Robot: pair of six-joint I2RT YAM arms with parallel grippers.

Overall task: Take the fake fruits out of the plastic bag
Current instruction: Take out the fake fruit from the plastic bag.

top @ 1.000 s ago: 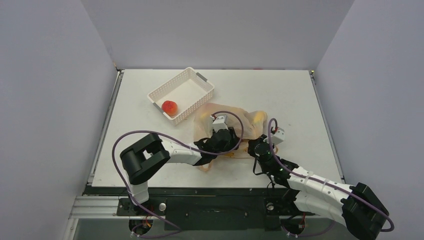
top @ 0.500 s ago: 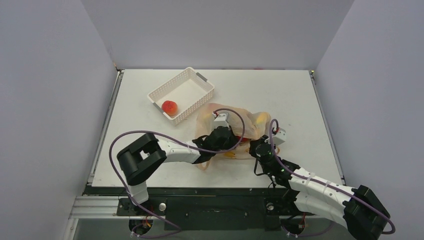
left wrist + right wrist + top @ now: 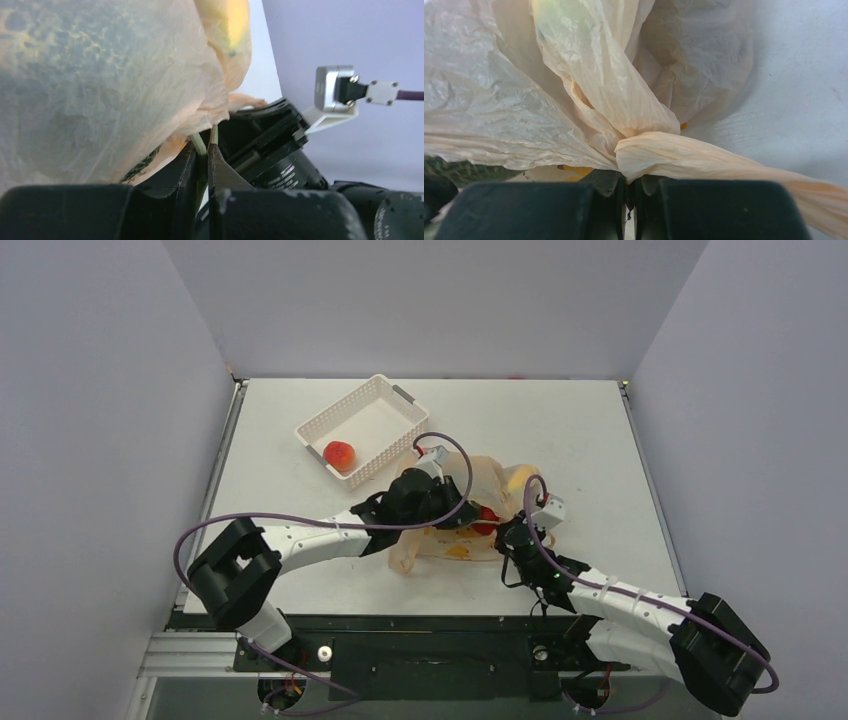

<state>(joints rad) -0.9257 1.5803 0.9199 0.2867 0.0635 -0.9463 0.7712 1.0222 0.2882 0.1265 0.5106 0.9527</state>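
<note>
The pale-orange plastic bag (image 3: pixel 488 472) lies crumpled mid-table. My left gripper (image 3: pixel 458 514) is shut on a thin, taut strand of the plastic bag; the dark green melon (image 3: pixel 75 80) shows through the bag film in the left wrist view. A yellow fruit (image 3: pixel 234 20) shows through the film above it. From above, a red fruit (image 3: pixel 487 516) sits at the bag's mouth and a yellow fruit (image 3: pixel 518 478) lies inside the bag. My right gripper (image 3: pixel 629 186) is shut on a twisted strip of the plastic bag (image 3: pixel 574 75).
A white latticed basket (image 3: pixel 340 405) stands at the back left with an orange-pink peach (image 3: pixel 339 454) inside. The two wrists are close together over the bag; the right wrist's camera mount (image 3: pixel 334 90) is right beside my left fingers.
My left gripper has shut on a strand of the bag and risen. The bag shifted and the red fruit came into view.
</note>
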